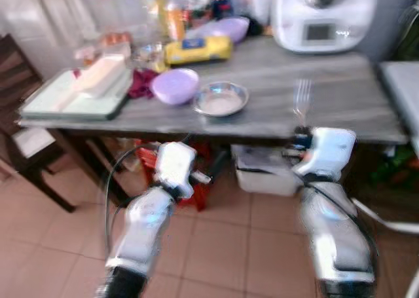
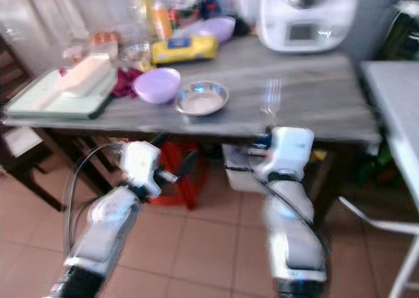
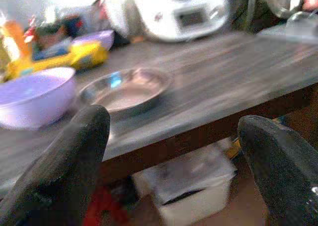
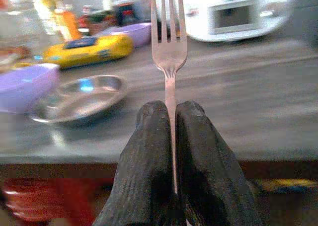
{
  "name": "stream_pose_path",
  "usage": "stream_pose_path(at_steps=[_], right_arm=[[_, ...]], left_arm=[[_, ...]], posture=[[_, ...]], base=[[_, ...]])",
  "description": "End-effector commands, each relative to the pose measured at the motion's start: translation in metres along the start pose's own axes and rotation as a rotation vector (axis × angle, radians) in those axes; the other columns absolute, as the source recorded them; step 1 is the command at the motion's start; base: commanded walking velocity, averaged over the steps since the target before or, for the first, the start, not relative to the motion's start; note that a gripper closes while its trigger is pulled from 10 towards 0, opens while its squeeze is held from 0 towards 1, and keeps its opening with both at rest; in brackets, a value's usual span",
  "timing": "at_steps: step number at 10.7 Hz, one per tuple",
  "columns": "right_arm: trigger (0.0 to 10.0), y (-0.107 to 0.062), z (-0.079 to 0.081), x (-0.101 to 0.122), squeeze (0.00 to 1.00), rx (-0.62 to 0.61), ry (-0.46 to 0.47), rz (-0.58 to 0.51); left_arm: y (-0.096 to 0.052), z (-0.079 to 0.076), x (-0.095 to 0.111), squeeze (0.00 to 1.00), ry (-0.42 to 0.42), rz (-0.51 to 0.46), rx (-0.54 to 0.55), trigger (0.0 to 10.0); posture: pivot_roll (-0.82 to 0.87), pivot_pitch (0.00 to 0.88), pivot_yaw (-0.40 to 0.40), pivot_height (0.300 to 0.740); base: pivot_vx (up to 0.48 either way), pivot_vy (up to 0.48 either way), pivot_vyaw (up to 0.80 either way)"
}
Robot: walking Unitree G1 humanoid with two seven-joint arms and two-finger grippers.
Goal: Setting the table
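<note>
My right gripper [image 4: 170,117] is shut on the handle of a silver fork [image 4: 169,47], held upright with its tines up. From the head views the fork [image 1: 302,96] rises in front of the grey wooden table [image 1: 340,114], near its front edge. A steel dish [image 1: 221,99] and a lilac bowl [image 1: 174,86] sit on the table left of the fork. My left gripper [image 3: 171,136] stands open in front of the table edge, facing the steel dish [image 3: 126,87], with nothing between its fingers [image 3: 74,151].
A pale green tray [image 1: 46,105] holds a white block at the table's left end. A yellow packet [image 1: 196,49], a second lilac bowl [image 1: 229,28], bottles and a white appliance [image 1: 321,16] line the back. A dark chair [image 1: 19,141] stands left; a white box [image 1: 265,173] sits under the table.
</note>
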State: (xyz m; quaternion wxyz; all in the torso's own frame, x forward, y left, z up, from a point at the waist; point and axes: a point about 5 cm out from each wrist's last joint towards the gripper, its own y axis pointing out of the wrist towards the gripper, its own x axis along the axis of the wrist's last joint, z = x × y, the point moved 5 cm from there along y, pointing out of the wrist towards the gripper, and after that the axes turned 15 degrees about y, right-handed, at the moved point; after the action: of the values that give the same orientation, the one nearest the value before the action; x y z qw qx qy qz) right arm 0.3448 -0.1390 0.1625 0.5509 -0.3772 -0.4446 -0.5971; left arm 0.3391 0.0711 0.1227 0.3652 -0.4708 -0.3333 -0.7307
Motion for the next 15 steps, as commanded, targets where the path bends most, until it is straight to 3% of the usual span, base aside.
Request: stream_pose_path(at_steps=[1,3,10,15], right_arm=[[10.0,0.000,-0.007,0.006,0.00,-0.016,-0.011,-0.018],[10.0,0.000,-0.007,0.006,0.00,-0.020,-0.005,-0.020],[10.0,0.001,-0.011,0.006,0.00,-0.041,-0.004,-0.020],[10.0,0.009,-0.045,0.008,0.00,-0.211,0.035,-0.020]], left_arm=[[0.004,-0.003,0.008,0.00,-0.004,-0.027,-0.007,10.0],[0.004,-0.004,0.007,0.00,-0.008,-0.025,-0.010,10.0],[0.000,-0.004,0.004,0.00,0.005,-0.011,-0.013,10.0],[-0.021,-0.012,0.001,0.00,-0.002,-0.018,-0.153,10.0]], posture=[[-0.12,0.086,0.138,0.740],[-0.12,0.085,0.137,0.740],[-0.11,0.083,0.133,0.740],[-0.10,0.117,0.135,0.740]], base=[[0.480,0.000,0.00],[0.442,0.000,0.00],[0.000,0.000,0.00],[0.000,0.000,0.00]])
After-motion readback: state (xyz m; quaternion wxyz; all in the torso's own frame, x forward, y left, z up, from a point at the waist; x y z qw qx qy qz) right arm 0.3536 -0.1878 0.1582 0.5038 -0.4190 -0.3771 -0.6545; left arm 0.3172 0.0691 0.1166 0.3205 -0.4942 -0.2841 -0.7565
